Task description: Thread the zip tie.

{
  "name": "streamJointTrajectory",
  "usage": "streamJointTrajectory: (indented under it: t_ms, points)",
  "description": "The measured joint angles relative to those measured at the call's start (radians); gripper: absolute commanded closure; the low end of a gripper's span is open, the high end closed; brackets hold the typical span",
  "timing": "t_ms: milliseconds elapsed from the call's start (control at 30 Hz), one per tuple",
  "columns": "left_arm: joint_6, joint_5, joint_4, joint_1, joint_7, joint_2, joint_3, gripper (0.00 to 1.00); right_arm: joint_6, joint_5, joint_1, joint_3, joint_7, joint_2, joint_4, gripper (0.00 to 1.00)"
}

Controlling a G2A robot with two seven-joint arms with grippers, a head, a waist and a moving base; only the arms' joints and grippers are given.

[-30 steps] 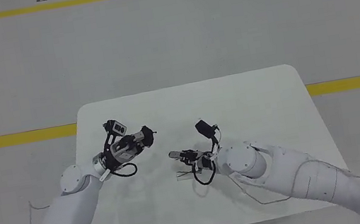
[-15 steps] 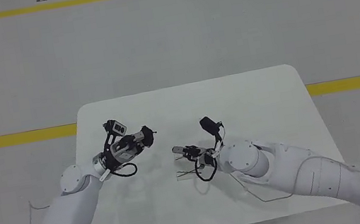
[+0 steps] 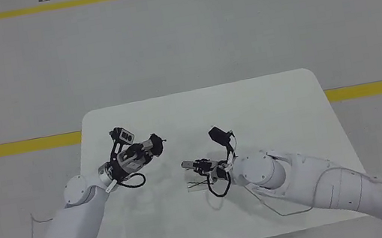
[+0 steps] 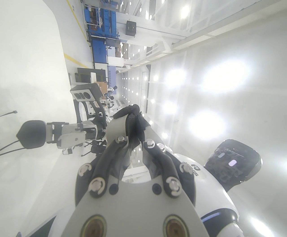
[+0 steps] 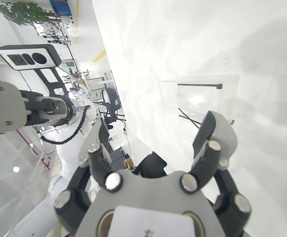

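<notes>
Several black zip ties (image 5: 188, 117) lie on a clear flat tray (image 5: 226, 105) on the white table (image 3: 272, 105); one zip tie (image 5: 199, 84) lies straight with its head at one end. In the top view the ties (image 3: 196, 184) sit near the table's front middle. My right gripper (image 5: 154, 130) is open and empty, hovering just above and beside the ties (image 3: 186, 165). My left gripper (image 4: 132, 112) is shut, with no tie visible between its fingers, and is raised to the left of the ties (image 3: 160, 141). It faces the right gripper (image 4: 31, 134).
The white table has bare surface at the back and the right. Its front edge lies some way in front of the ties. Thin black tie ends (image 4: 9, 113) show on the table beside the right gripper.
The right gripper shifted slightly towards the back and then returned over the ties. The left arm has not moved.
</notes>
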Motion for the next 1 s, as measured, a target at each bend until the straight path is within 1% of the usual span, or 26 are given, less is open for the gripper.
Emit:
streamJointTrajectory:
  t_ms: [100, 300, 367, 467, 533, 700, 867, 1000]
  points:
    - [0.0, 0.0, 0.0, 0.0, 0.0, 0.0, 0.0, 1.0, -0.004, -0.001, -0.003, 0.002, 0.0, 0.0, -0.001, 0.0]
    - [0.0, 0.0, 0.0, 0.0, 0.0, 0.0, 0.0, 1.0, -0.078, -0.048, -0.038, 0.039, 0.042, -0.001, -0.007, 0.0]
    - [0.0, 0.0, 0.0, 0.0, 0.0, 0.0, 0.0, 1.0, -0.088, -0.068, -0.048, 0.053, 0.061, 0.001, -0.006, 0.0]
    - [0.0, 0.0, 0.0, 0.0, 0.0, 0.0, 0.0, 1.0, -0.071, -0.097, -0.061, 0.068, 0.085, 0.0, -0.009, 0.0]
    - [0.0, 0.0, 0.0, 0.0, 0.0, 0.0, 0.0, 1.0, -0.049, -0.117, -0.068, 0.075, 0.099, -0.004, -0.008, 0.0]
    - [0.0, 0.0, 0.0, 0.0, 0.0, 0.0, 0.0, 1.0, -0.001, -0.154, -0.084, 0.088, 0.116, -0.021, 0.003, 0.0]
    - [0.0, 0.0, 0.0, 0.0, 0.0, 0.0, 0.0, 1.0, 0.0, -0.179, -0.095, 0.094, 0.119, -0.04, 0.038, 0.0]
    - [0.0, 0.0, 0.0, 0.0, 0.0, 0.0, 0.0, 1.0, 0.0, -0.199, -0.099, 0.097, 0.1, -0.054, 0.061, 0.0]
